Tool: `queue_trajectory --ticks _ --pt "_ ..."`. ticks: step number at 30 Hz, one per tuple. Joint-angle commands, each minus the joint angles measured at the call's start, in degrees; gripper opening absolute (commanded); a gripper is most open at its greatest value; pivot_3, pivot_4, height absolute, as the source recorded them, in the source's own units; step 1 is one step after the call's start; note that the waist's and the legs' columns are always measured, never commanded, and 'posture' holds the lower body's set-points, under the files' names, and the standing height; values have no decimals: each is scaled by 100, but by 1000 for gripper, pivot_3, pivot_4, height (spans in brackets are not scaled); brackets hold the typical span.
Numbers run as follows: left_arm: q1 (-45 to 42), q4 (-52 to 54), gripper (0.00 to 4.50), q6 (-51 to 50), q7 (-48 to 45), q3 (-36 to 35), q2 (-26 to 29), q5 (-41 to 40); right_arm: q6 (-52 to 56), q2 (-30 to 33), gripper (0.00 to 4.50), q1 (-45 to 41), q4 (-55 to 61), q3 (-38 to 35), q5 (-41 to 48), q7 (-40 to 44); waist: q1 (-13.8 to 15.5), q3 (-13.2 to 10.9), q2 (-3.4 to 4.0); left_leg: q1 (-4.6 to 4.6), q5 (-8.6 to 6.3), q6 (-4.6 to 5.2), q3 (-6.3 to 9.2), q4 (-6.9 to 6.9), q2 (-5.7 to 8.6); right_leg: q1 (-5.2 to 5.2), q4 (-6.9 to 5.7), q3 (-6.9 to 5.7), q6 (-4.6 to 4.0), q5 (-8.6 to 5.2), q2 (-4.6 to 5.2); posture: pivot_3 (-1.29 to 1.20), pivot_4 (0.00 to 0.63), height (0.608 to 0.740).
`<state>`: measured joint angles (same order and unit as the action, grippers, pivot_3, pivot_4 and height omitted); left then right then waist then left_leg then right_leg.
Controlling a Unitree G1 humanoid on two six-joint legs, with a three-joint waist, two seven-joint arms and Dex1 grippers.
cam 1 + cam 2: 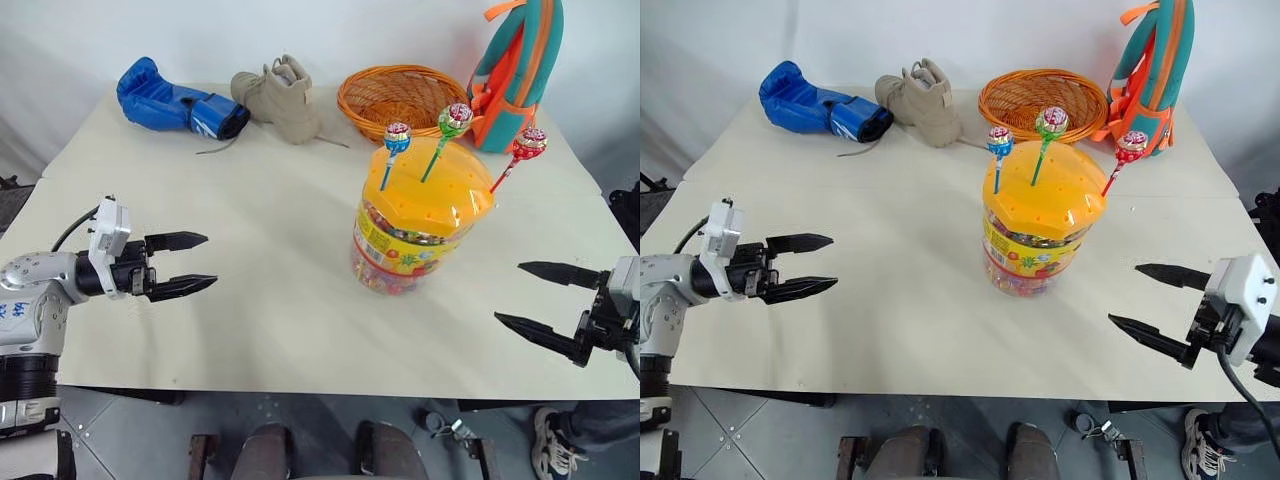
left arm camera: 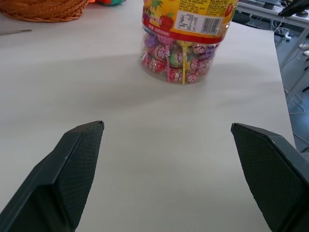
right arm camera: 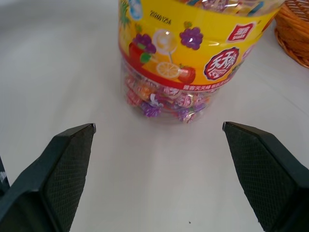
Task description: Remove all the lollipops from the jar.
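Note:
The jar stands upright right of the table's middle, a clear tub of sweets with a yellow label and an orange domed lid. Three lollipops stick up from holes in the lid: one on a blue stick, one on a green stick, one on a red stick. My left gripper hovers open over the table's left side, well away from the jar, pointing toward it. On the far side of the jar, near the front edge, my right gripper is open too and holds nothing.
At the back of the table lie a blue boxing glove, a tan boot and a woven orange basket. A teal and orange backpack leans at the back right. The table edge runs close in front.

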<state>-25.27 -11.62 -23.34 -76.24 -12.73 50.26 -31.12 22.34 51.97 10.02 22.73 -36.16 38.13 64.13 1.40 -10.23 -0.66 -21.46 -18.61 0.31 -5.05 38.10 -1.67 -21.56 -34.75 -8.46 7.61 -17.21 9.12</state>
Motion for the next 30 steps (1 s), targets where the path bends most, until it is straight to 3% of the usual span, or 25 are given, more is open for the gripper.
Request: queue_trajectory --ticks 1,6,12,20,24,30 --pt "-551 308 4500 10 5 -77 36 -159 359 211 4424 -382 387 -271 574 -259 7 0 1 0 0 0 -1 0 1 0 0 3 0 0 0 0 150 740" --pt "-1314 325 4500 88 -179 52 -400 -419 741 265 4424 -836 749 -259 1092 -639 9 0 1 0 0 0 -2 3 1 0 -2 3 0 0 0 0 150 740" --pt "-2343 164 4500 84 -556 548 -1075 -497 925 213 4424 -777 938 -442 1283 -798 39 -2 -3 -6 0 1 -4 12 2 0 -2 3 1 1 -2 0 150 740" --pt "-3330 -659 4500 447 -908 1097 -2025 -204 1178 35 4424 -218 1490 -1088 1815 -1025 13 -3 -5 -6 -1 3 -6 15 0 0 -1 4 2 1 -9 0 150 740" --pt "-3916 -1357 4500 536 -583 1316 -2632 80 1287 -124 4424 519 1778 -1937 2100 -878 101 -9 -15 -10 -3 5 -6 23 0 1 2 6 3 2 -10 0 150 740" --pt "-4475 -1924 4500 586 -575 1438 -3207 229 1151 -326 4424 785 1947 -2092 2104 -1209 124 -13 -22 -10 -6 11 -10 28 1 1 2 14 8 4 -11 0 150 740"
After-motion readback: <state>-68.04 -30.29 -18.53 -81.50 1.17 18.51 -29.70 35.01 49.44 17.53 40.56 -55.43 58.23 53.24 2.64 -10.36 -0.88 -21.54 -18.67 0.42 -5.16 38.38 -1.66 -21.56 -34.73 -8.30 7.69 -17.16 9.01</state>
